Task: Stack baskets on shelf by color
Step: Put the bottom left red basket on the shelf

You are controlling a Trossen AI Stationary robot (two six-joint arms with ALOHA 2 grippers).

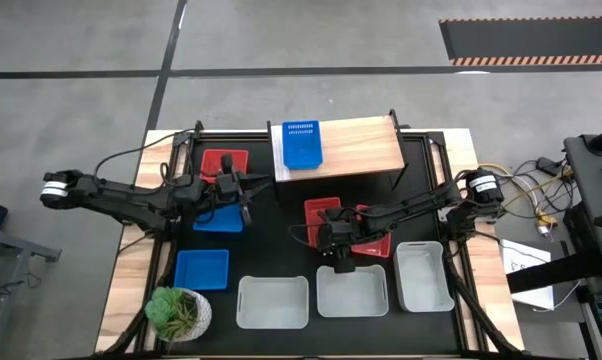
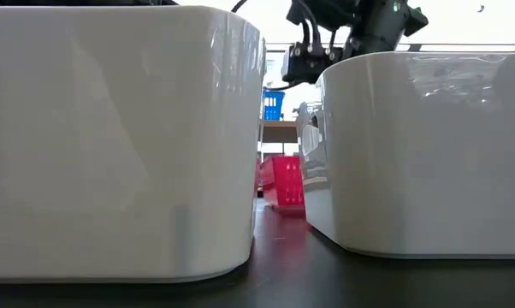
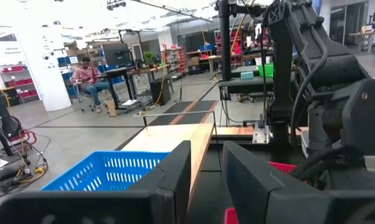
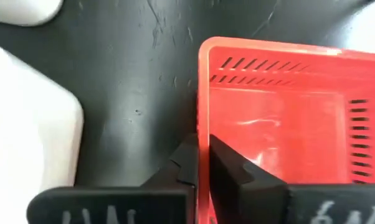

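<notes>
My right gripper (image 1: pixel 337 252) (image 4: pixel 203 155) is shut on a red basket (image 1: pixel 373 244) (image 4: pixel 281 124) at the middle of the black table. A second red basket (image 1: pixel 321 212) lies just beside it, and a third (image 1: pixel 224 163) at the far left. The light-wood shelf (image 1: pixel 356 145) carries one blue basket (image 1: pixel 301 145) (image 3: pixel 106 171) by its bottom. My left gripper (image 1: pixel 249 190) (image 3: pixel 206 186) hovers open with nothing between its fingers, above another blue basket (image 1: pixel 218 218). A third blue basket (image 1: pixel 201 268) lies nearer the front. My right gripper pinches the rim of one side wall (image 4: pixel 204 112) of the red basket, close to a corner. One finger (image 4: pixel 237 174) is inside the basket and the other (image 4: pixel 184 165) outside. The fingers slant down from the table's right and lie along the wall. The basket sits open side up.
Three white baskets (image 1: pixel 272 300) (image 1: pixel 351 290) (image 1: pixel 424 275) stand in a row along the near edge, close to my right gripper. A potted green plant (image 1: pixel 176 312) is at the near left corner. A person (image 3: pixel 91 78) sits far off in the room.
</notes>
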